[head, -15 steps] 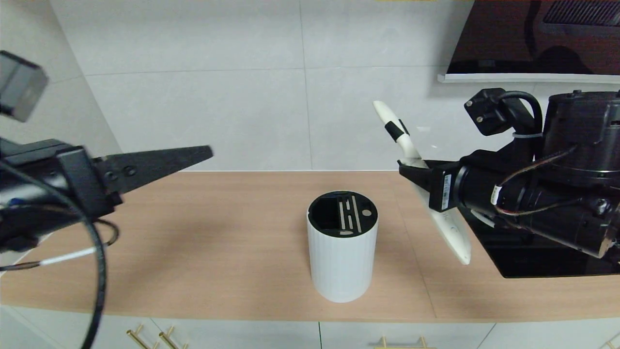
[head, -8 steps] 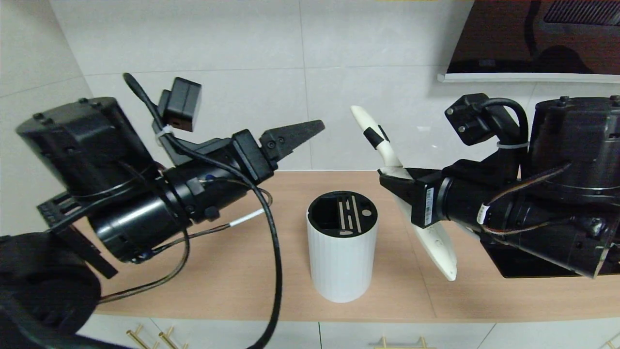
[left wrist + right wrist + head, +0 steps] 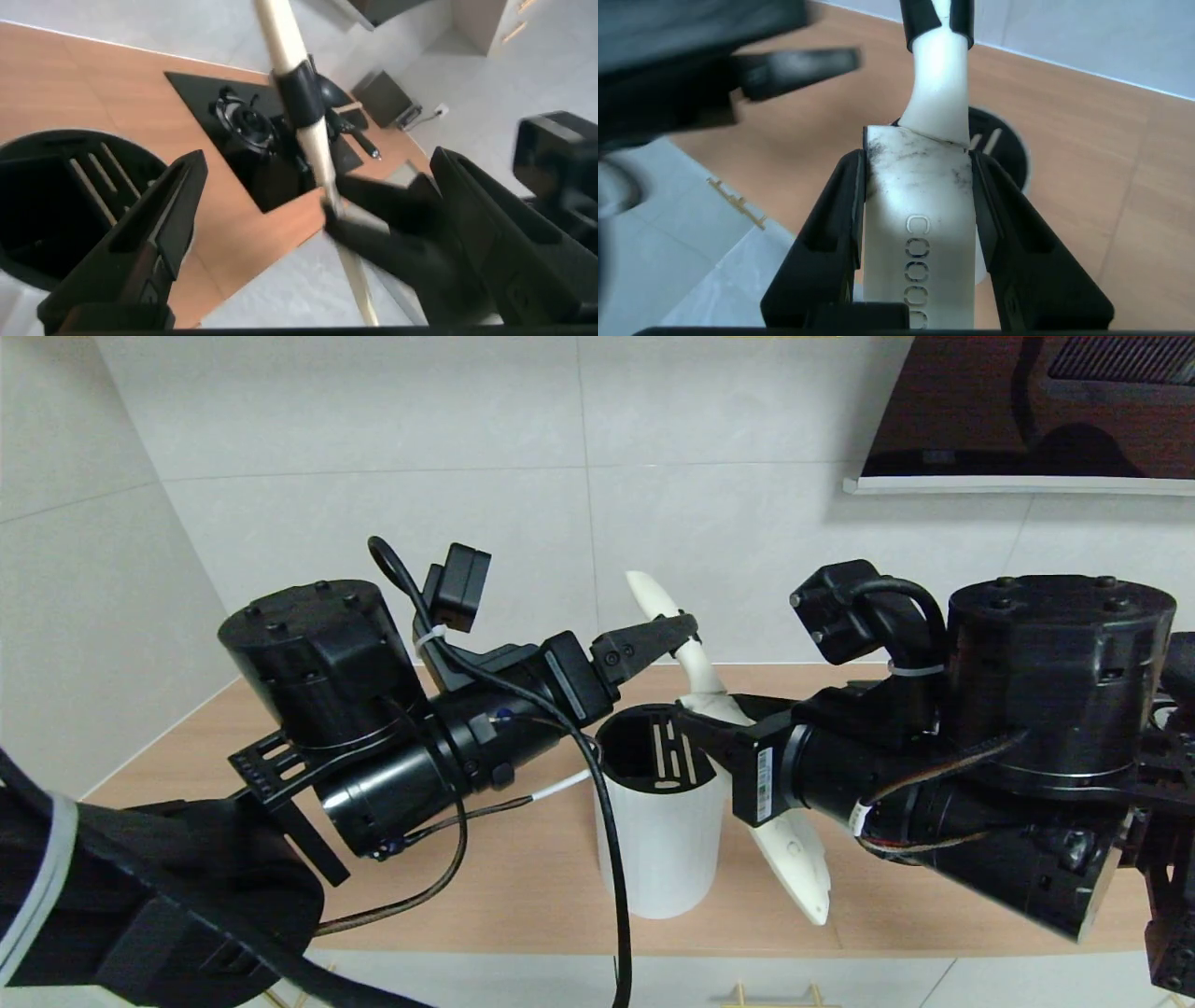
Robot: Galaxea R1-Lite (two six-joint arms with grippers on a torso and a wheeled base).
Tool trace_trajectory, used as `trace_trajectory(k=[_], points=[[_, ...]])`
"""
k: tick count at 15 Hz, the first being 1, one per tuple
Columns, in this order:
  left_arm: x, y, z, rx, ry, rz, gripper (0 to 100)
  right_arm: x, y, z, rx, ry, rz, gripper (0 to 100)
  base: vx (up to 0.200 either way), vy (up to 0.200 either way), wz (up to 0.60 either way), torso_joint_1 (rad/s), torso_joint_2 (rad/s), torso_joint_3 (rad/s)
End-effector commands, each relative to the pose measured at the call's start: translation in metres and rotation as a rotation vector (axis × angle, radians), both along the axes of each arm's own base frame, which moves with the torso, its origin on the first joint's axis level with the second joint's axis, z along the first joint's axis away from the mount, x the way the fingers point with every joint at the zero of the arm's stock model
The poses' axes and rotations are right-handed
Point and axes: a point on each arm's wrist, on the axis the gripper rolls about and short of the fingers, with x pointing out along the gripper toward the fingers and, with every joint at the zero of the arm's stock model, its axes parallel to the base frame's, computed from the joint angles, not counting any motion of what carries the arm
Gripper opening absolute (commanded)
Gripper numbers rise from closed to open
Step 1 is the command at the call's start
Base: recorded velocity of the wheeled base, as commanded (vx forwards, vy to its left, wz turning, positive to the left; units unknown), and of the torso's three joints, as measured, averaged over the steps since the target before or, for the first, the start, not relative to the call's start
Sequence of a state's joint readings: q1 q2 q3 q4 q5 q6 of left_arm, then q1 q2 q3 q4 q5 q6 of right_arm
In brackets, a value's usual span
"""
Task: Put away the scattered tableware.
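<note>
A white knife (image 3: pixel 695 672) with a black band on its handle is tilted above the counter, blade end down beside a white cylindrical holder (image 3: pixel 658 849) with a black slotted top. My right gripper (image 3: pixel 721 721) is shut on the knife's neck; in the right wrist view its fingers (image 3: pixel 842 233) clamp the white blade (image 3: pixel 920 219). My left gripper (image 3: pixel 665 639) is open, just above the holder. In the left wrist view the knife handle (image 3: pixel 297 89) stands between its spread fingers (image 3: pixel 154 238) without touching them. The holder's top (image 3: pixel 56 201) lies under the left gripper.
A wooden counter (image 3: pixel 523 887) runs along a tiled wall. A black hob (image 3: pixel 248 121) is set into it on the right, with a dark range hood (image 3: pixel 1027 411) above. Cabinet handles (image 3: pixel 766 997) show below the front edge.
My left arm swung in from the far left to the centre, and its fingers now straddle the knife handle. My right arm carried the knife leftward, up to the holder.
</note>
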State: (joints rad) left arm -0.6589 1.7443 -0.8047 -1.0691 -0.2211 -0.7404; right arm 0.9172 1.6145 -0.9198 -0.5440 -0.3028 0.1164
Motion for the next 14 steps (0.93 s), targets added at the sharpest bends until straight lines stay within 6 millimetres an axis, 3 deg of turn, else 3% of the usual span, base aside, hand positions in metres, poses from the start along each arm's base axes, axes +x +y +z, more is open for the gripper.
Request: trace_trajectory(k=[1, 14], points=[[0.004, -0.004, -0.006, -0.009, 0.014, 0.001, 100, -0.005, 0.004, -0.002, -0.002, 0.005, 0.020, 0, 0.000, 0.000, 0.00, 0.000, 0.00, 0.000], [0.005, -0.006, -0.008, -0.034, 0.024, -0.003, 100, -0.018, 0.014, -0.008, 0.000, 0.033, 0.076, 0, 0.000, 0.000, 0.00, 0.000, 0.00, 0.000]])
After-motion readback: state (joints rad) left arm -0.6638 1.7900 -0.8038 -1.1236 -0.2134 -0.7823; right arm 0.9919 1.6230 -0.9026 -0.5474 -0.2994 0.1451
